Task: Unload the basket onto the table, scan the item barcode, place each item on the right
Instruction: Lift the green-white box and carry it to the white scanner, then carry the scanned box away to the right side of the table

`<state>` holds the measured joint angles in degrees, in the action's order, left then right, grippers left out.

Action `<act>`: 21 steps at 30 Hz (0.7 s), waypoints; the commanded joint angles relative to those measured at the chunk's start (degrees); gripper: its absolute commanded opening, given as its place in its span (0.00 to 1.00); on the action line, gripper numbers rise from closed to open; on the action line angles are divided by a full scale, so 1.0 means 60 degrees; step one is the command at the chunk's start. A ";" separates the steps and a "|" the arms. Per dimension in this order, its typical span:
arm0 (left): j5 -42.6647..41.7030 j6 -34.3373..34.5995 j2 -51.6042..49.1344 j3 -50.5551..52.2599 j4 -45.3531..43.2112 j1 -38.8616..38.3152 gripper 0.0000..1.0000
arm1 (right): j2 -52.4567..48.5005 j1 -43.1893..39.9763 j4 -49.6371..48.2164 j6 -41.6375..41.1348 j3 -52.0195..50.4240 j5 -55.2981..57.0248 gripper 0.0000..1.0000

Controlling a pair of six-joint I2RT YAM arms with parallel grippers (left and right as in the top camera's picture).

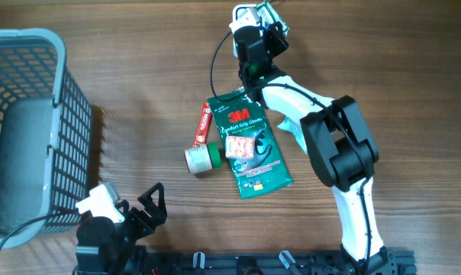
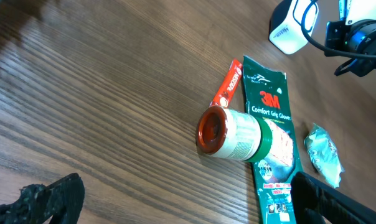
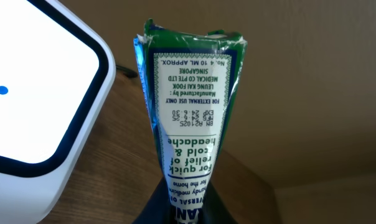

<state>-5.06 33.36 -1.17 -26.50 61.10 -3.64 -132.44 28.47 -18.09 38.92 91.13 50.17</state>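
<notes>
My right gripper (image 3: pixel 189 208) is shut on the item, a green and white carton (image 3: pixel 189 93) with upside-down print. It holds the carton upright by the lower end, right beside the white scanner (image 3: pixel 32 93) with its black rim. No barcode shows on the face turned toward the wrist camera. From above, the right gripper (image 1: pixel 266 24) is at the table's far edge next to the scanner (image 1: pixel 243 17). My left gripper (image 1: pixel 143 208) is open and empty at the near edge. Its fingers (image 2: pixel 48 198) are spread wide over bare wood.
A green 3M glove pack (image 1: pixel 251 143), a red tube (image 1: pixel 203 124) and a white jar with a green lid (image 2: pixel 228 132) lie mid-table. A teal foil packet (image 2: pixel 324 154) lies by the right arm. A grey basket (image 1: pixel 60 47) stands at the left.
</notes>
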 commanded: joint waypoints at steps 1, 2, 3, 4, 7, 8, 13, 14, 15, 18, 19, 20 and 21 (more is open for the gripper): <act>-0.0047 0.0018 0.0007 0.0044 -0.0029 0.0055 1.00 | -0.0109 0.0073 0.0251 -0.0171 0.0186 0.0266 0.05; -0.0047 0.0018 0.0007 0.0044 -0.0033 0.0055 1.00 | -0.0109 0.0076 0.0346 -0.0178 0.0186 0.0222 0.04; -0.0047 0.0018 0.0007 0.0044 -0.0029 0.0055 1.00 | -0.0109 0.0095 0.0495 -0.0171 0.0186 0.0127 0.04; -0.0047 0.0018 0.0007 0.0044 -0.0033 0.0055 1.00 | -0.0109 0.0106 0.0776 -0.0175 0.0186 -0.0142 0.04; -0.0047 0.0018 0.0007 0.0044 -0.0033 0.0055 1.00 | -0.0109 0.0120 0.1213 -0.0601 0.0186 -0.0437 0.04; -0.0044 0.0018 0.0007 0.0044 -0.0033 0.0055 1.00 | -0.0106 0.0120 0.1319 -0.0856 0.0186 -0.0419 0.04; -0.0047 0.0018 0.0007 0.0044 -0.0029 0.0055 1.00 | 0.0809 0.0120 0.3166 -0.3770 0.0339 0.0339 0.04; -0.0047 0.0018 0.0007 0.0044 -0.0033 0.0055 1.00 | 0.1100 0.0058 0.3770 -0.4411 0.0339 0.0339 0.04; -0.0047 0.0018 0.0007 0.0044 -0.0033 0.0055 1.00 | 0.1392 -0.0040 0.4466 -0.5147 0.0339 0.0335 0.04; -0.0047 0.0018 0.0007 0.0044 -0.0033 0.0055 1.00 | 0.2419 -0.0750 0.7497 -0.8633 0.0339 0.0310 0.04; -0.0044 0.0018 0.0007 0.0044 -0.0033 0.0055 1.00 | 0.2594 -0.1049 0.8200 -0.9544 0.0339 0.0306 0.04; -0.0044 0.0018 0.0007 0.0044 -0.0033 0.0055 1.00 | 0.2761 -0.1526 0.9027 -1.0531 0.0339 0.0237 0.04; -0.0044 0.0018 0.0007 0.0044 -0.0033 0.0055 1.00 | 0.2809 -0.2073 0.9657 -1.1154 0.0339 0.0058 0.04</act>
<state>-5.06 33.36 -1.17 -26.50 61.10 -3.64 -119.70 24.40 33.26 -4.67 92.31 50.15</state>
